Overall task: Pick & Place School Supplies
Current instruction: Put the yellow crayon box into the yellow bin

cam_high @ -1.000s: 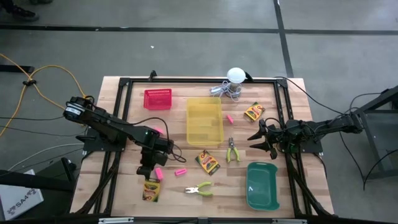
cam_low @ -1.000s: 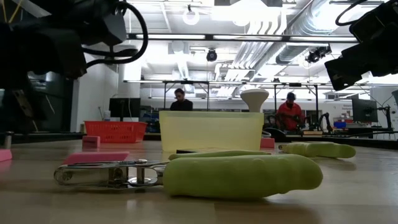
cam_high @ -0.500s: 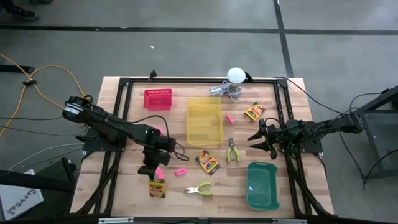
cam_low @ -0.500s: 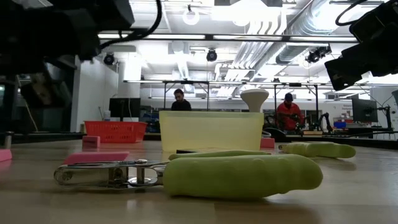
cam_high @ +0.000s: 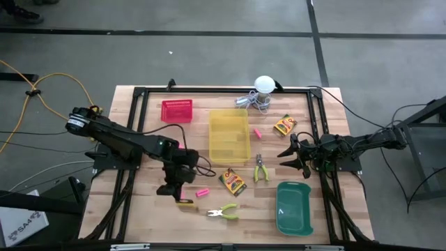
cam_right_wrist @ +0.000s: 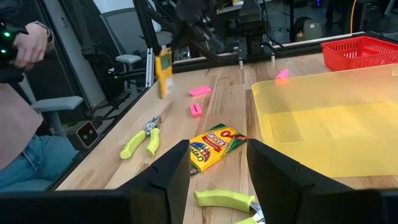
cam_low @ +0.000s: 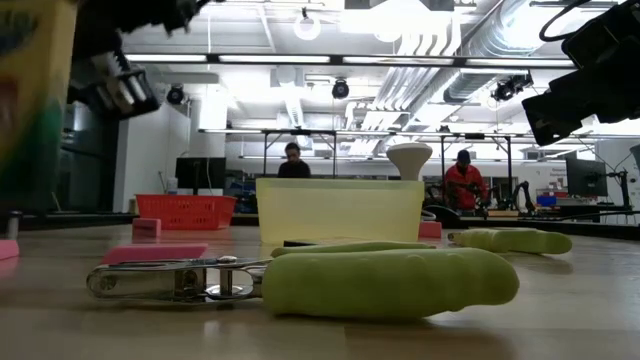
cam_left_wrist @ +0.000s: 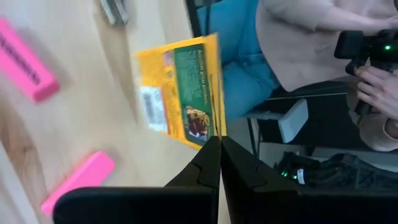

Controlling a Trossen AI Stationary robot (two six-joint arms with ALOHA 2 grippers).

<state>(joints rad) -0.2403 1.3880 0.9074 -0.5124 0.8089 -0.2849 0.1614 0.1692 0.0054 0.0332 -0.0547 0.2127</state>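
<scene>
A crayon box (cam_left_wrist: pixel 183 93) hung in the air over the near left part of the table, pinched edge-on between the closed fingers of the left gripper (cam_high: pixel 172 189), clear of the wood as the right wrist view showed it (cam_right_wrist: pixel 164 73). That was the only supply off the table. Inside the yellow bin (cam_high: pixel 229 157) nothing showed, and the red bin (cam_high: pixel 176 111) and green bin (cam_high: pixel 293 217) also appeared to hold nothing, so by my reading the sorting had barely started. Left on the boards were a second crayon box (cam_high: pixel 233 182) near the yellow bin, a third (cam_high: pixel 284 125) toward the far right, the pliers (cam_high: pixel 223 212) at the near edge, the other pliers (cam_high: pixel 260 169) in the middle, a pink eraser (cam_high: pixel 202 192) just beside the lifted box and another eraser (cam_high: pixel 257 132) farther back. The right gripper (cam_high: pixel 288 155) waited with its jaws apart and empty, near the green bin.
</scene>
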